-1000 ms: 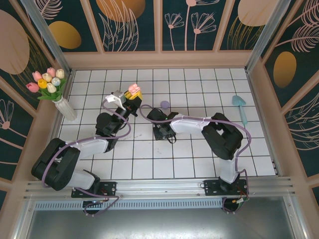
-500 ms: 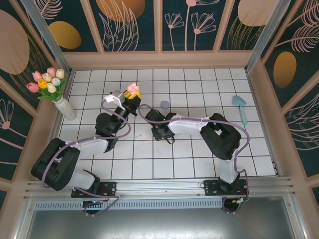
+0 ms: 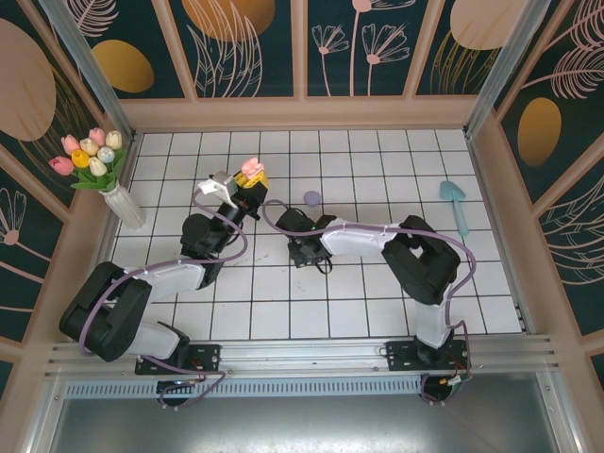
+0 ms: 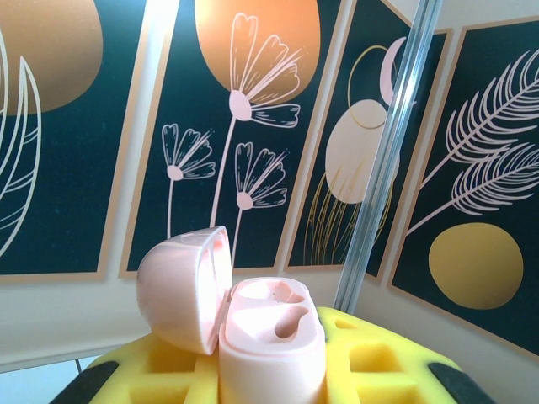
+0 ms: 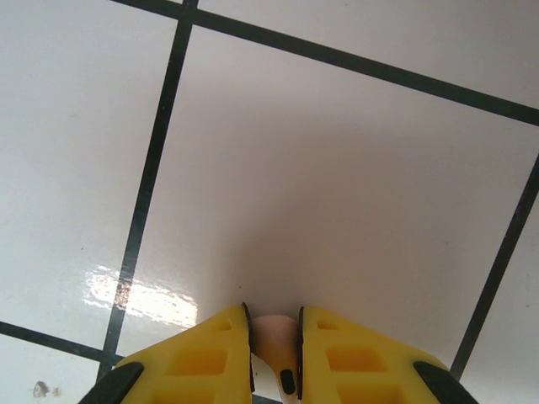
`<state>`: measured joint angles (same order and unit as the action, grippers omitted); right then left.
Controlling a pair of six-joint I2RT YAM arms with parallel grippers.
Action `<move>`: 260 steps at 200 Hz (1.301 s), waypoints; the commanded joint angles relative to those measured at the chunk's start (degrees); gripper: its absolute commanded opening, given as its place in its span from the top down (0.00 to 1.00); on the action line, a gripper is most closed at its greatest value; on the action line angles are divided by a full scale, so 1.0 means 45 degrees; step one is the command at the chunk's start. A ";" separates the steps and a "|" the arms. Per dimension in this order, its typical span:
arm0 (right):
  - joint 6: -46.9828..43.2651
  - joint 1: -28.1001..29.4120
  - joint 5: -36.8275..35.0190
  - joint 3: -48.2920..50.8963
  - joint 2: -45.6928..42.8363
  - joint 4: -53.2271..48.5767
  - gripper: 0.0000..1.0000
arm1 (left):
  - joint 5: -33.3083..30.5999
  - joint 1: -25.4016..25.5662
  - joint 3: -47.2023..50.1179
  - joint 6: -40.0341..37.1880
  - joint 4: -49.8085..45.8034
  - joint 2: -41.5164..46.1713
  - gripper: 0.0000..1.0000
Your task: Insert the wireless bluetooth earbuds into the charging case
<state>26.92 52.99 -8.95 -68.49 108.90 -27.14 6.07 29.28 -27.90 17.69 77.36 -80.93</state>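
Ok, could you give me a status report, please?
Left gripper shut on open pink case, raised. Right gripper shut on pink earbud, low. Purple item nearby, apart.

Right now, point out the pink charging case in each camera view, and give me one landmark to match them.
Top external: the pink charging case is left of centre, at the tip of the left gripper.
Left wrist: bottom centre, lid swung open to the left.
Right wrist: faces the floor tiles, with a pale pink earbud at the right gripper.
Shared landmark: the yellow fingers flanking the case.
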 commanded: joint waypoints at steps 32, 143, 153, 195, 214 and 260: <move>0.0724 -0.0754 -0.0077 0.1841 -0.1270 0.0331 0.87 | 0.0177 0.0056 -0.0288 -0.0064 -0.0119 0.0314 1.00; 0.1404 -0.1595 -0.0872 0.2818 -0.4384 0.1870 0.87 | 0.0647 0.0051 -0.0213 -0.0813 -0.0951 0.0656 1.00; 0.1329 -0.1627 -0.0918 0.2638 -0.4682 0.1888 0.87 | 0.0858 0.0056 -0.0213 -0.0896 -0.1032 0.0668 1.00; 0.0907 -0.1756 -0.0941 0.1814 -0.5882 0.2145 0.87 | 0.1813 0.0056 -0.0216 -0.1483 -0.1438 0.0705 1.00; 0.0592 -0.1791 -0.0792 0.1416 -0.6329 0.2297 0.86 | 0.2341 0.0053 -0.0226 -0.1793 -0.1574 0.0707 1.00; -0.0049 -0.1903 -0.0402 0.0475 -0.7180 0.3020 0.85 | 0.3714 0.0060 -0.0304 -0.2395 -0.1742 0.0484 1.00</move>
<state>29.41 44.97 -11.64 -63.24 79.33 -17.23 17.85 29.28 -27.92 9.58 69.32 -79.00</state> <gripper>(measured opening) 0.149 0.233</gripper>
